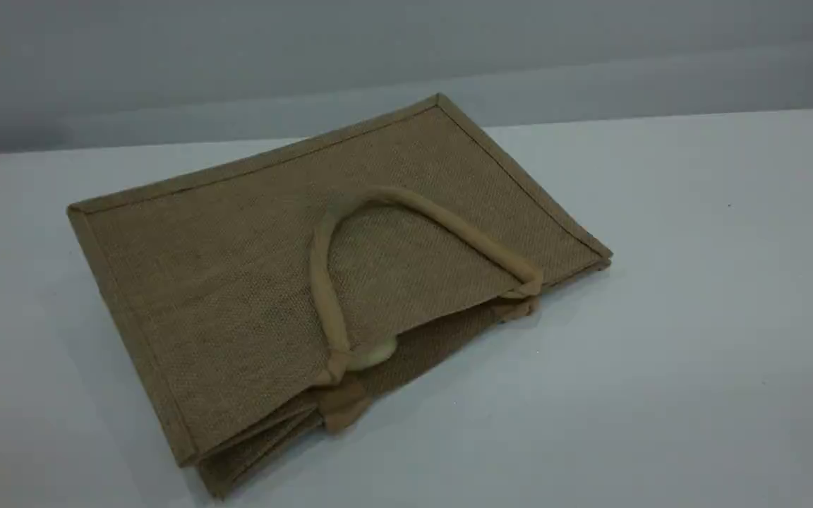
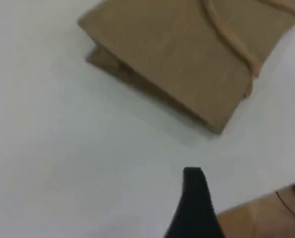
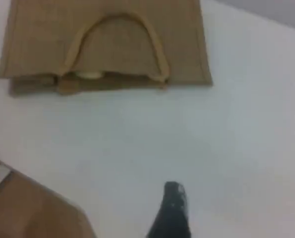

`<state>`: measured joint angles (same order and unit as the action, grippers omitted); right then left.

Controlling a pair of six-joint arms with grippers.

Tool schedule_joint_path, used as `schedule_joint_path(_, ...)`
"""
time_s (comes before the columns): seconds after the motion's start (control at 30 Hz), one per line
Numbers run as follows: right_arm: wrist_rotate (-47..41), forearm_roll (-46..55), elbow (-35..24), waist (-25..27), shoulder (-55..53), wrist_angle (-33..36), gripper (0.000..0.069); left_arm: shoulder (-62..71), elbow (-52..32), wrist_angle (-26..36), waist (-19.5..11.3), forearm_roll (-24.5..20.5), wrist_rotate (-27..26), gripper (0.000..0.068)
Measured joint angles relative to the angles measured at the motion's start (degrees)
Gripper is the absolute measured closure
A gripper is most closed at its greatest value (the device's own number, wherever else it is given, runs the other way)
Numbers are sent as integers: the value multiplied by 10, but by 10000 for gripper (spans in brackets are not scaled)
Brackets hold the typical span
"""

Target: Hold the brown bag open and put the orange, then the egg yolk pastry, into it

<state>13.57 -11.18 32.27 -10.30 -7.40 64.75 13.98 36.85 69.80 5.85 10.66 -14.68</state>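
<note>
Tan woven brown bag [image 1: 237, 282] flat on white table [image 1: 696, 353], pale egg yolk pastry [image 1: 372, 356] peeking at mouth; both jaws spread, empty; grey wall [image 1: 237, 56] behind

One brown bag [image 1: 237, 268], one egg yolk pastry [image 1: 371, 356]

Looks like a bare lab or test bench rather than a home: plain white table [image 1: 696, 317], blank grey wall [image 1: 237, 63] behind, no furnishings or clutter. Carries a single staged prop, a jute tote [image 1: 237, 282], under flat, even indoor lighting.
</note>
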Motion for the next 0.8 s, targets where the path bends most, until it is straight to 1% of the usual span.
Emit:
schedule_joint_path(0.13,0,5,-22,0,0,-13,139,0,-9,1,0,0,0,199)
schedule_joint_path(0.23,0,9,-29,0,0,-30,139,0,-16,2,0,0,0,199)
schedule_joint_path(0.37,0,9,-31,0,0,-31,139,0,-32,-3,0,-1,0,199)
schedule_joint_path(0.73,0,8,-31,0,1,-30,139,0,-77,-71,0,-7,3,199)
schedule_joint_path(0.8,0,7,-31,0,1,-30,139,0,-77,-72,0,-17,15,199)
